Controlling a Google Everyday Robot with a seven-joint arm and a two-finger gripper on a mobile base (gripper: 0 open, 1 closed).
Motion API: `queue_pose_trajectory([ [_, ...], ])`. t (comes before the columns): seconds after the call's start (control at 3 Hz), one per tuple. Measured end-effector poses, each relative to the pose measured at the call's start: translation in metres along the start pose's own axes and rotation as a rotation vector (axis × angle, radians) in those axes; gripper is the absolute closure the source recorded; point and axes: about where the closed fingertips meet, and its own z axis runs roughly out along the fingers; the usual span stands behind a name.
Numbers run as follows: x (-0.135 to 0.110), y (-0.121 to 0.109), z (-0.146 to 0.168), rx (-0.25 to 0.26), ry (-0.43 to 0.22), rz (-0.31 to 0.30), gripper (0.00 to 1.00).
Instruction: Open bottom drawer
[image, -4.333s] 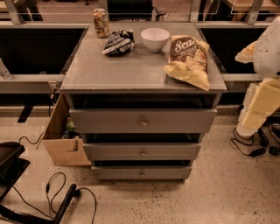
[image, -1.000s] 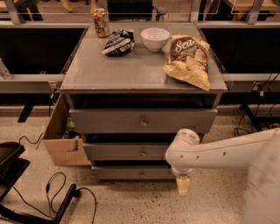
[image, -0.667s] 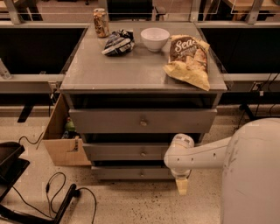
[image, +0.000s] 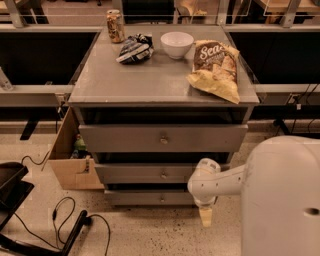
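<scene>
Bottom drawer (image: 135, 198) sits shut, lowest beneath the front edge of the worktop (image: 150, 80); pincer (image: 205, 216), wide open, has dropped beside its right end, off the centre knob (image: 161, 198), so grasp and pull remain undone.

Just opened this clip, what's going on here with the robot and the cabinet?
A one-armed robot reaches in from the right toward a grey three-drawer cabinet. Its gripper hangs pointing down near the floor, off the right end of the bottom drawer and to the right of the drawer's knob, not on it. The drawer does not look pulled out. A can, a bowl and a chip bag sit on top.
</scene>
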Motion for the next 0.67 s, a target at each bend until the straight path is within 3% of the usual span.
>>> queue_pose_trajectory([
  [0.33, -0.014, 0.003, 0.067, -0.028, -0.078, -0.019, 0.00],
  [0.67, -0.027, -0.005, 0.108, -0.002, -0.131, -0.028, 0.00],
])
